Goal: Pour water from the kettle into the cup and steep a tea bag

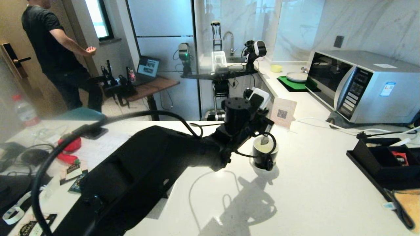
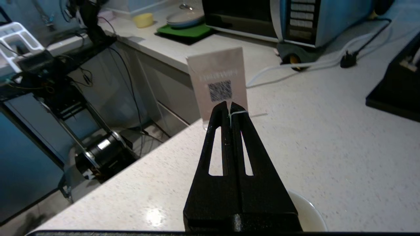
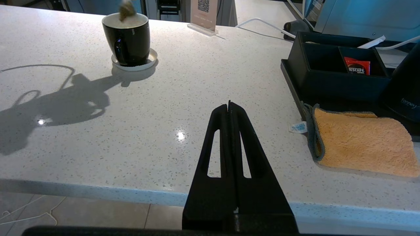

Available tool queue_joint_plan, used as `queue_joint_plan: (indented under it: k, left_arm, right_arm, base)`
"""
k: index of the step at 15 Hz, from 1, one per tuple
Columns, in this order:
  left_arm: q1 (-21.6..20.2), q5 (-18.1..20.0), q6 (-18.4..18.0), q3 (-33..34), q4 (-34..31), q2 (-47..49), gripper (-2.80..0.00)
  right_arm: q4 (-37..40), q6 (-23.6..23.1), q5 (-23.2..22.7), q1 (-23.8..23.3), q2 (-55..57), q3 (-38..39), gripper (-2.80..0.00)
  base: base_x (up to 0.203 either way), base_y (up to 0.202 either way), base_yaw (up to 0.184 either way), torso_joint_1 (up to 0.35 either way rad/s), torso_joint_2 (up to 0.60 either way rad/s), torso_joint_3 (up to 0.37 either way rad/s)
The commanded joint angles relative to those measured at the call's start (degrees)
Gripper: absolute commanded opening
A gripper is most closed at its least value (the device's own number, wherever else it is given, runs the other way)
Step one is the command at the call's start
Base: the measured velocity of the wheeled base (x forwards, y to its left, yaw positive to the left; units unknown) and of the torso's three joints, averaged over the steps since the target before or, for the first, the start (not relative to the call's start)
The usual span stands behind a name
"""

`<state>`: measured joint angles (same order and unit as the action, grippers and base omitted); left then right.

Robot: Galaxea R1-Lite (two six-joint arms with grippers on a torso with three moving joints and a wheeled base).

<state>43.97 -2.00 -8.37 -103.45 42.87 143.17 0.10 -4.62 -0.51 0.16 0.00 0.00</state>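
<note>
Steeping underway: left hand (image 2: 229,108) clamped on string (image 2: 239,112), dangling tea bag (image 3: 126,9) above cup (image 3: 127,39). Next, lower gently. Right hand (image 3: 229,106) closed, parked at table (image 3: 183,98) edge.

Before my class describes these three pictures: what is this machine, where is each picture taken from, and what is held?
It is a two-armed robot at a white speckled counter. One picture looks down from its head; the others look out from each wrist. The left gripper is shut on the thin white string of a grey-brown pyramid tea bag, dangling it over the glossy black cup on a white saucer. The right gripper, shut and empty, hovers at the counter's edge, near an orange cloth.
</note>
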Motion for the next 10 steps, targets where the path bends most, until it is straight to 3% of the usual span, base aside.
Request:
queue_joint_plan:
  k: [1, 10]
  left_arm:
    - [-1.0, 0.0, -0.1, 0.1, -0.7, -4.8, -2.8]
    - [-2.8, -0.6, 0.0, 0.2, -7.0, -18.2, -2.8]
  right_arm:
    - [0.0, 0.0, 0.0, 0.0, 0.0, 0.0, -2.8]
    - [0.0, 0.0, 0.0, 0.0, 0.0, 0.0, -2.8]
  base:
    - [0.0, 0.0, 0.0, 0.0, 0.0, 0.0]
    - [0.0, 0.0, 0.0, 0.0, 0.0, 0.0]
